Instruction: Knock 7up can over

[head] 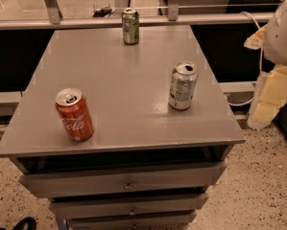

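Presently the 7up can [183, 86] stands upright on the right side of the grey cabinet top [119, 75], well apart from the red Coca-Cola can [74, 114] and the green can [130, 26]; the gripper [270, 97] hangs beyond the cabinet's right edge, touching nothing, open and empty; judged step: approach not begun; next move calls for a sideways push high on the can.

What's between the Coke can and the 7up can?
Only bare tabletop, per the camera view, between Coke can and 7up can. Gripper hangs beyond the table's right edge.
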`<state>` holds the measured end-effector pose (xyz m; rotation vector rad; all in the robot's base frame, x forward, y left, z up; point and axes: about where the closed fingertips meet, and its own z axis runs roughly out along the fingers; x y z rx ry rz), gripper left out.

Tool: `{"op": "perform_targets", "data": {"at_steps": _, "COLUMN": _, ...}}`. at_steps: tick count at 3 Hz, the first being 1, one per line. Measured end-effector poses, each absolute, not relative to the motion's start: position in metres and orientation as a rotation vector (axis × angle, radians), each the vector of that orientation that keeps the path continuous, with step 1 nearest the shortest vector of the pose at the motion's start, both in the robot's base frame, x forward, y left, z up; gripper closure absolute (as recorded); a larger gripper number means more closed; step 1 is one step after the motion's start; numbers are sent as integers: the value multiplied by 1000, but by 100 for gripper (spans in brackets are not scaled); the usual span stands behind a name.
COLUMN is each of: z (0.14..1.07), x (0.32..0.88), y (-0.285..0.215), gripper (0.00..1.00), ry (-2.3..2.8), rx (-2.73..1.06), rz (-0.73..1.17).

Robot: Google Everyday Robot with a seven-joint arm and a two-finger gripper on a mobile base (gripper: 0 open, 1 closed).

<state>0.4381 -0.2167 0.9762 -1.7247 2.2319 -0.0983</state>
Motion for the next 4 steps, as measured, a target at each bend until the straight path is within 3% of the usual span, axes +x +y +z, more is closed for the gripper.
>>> {"op": "perform_targets", "data": {"at_steps": 2, "z": 970, "x": 442, "y": -218, "gripper": 0, "ry": 2208, "rx": -1683, "rz": -39}}
{"op": "perform_targets", "data": {"at_steps": 4, "z": 921, "x": 500, "y": -224, "gripper": 0, "ry": 2031, "rx": -1407, "rz": 315}}
